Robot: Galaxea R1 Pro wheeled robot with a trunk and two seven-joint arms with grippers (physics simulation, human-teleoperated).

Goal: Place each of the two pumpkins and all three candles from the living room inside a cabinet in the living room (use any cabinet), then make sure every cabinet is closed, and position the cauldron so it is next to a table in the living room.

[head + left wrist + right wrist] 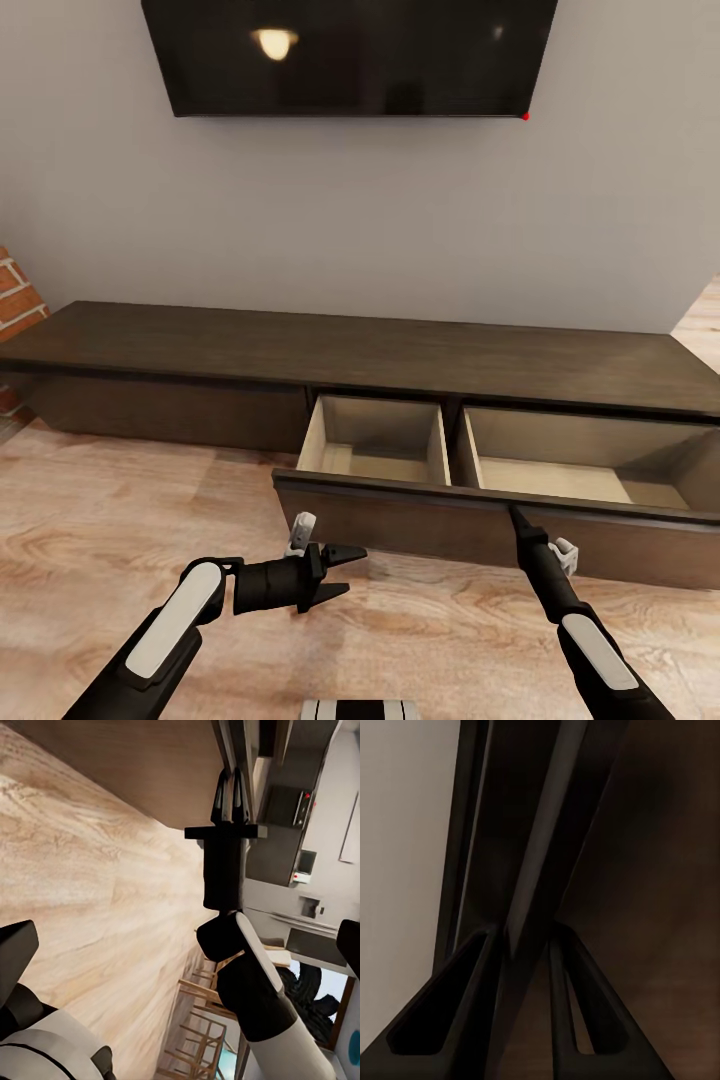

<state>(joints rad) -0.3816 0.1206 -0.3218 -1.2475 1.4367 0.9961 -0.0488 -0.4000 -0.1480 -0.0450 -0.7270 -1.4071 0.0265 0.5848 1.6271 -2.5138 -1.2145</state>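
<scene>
Ideally the right hand (517,517), its fingers pinched nearly together on the top edge of the cabinet (380,355)'s open, empty right drawer, pulls straight back, while the left hand (345,570) hovers wide open, holding nothing.

Even, soft light in the head view; a ceiling lamp glares in the dark TV screen (350,55). Shadow fills the open drawer (500,460) corners. The right wrist view is dim, murky, close-up blurred
</scene>
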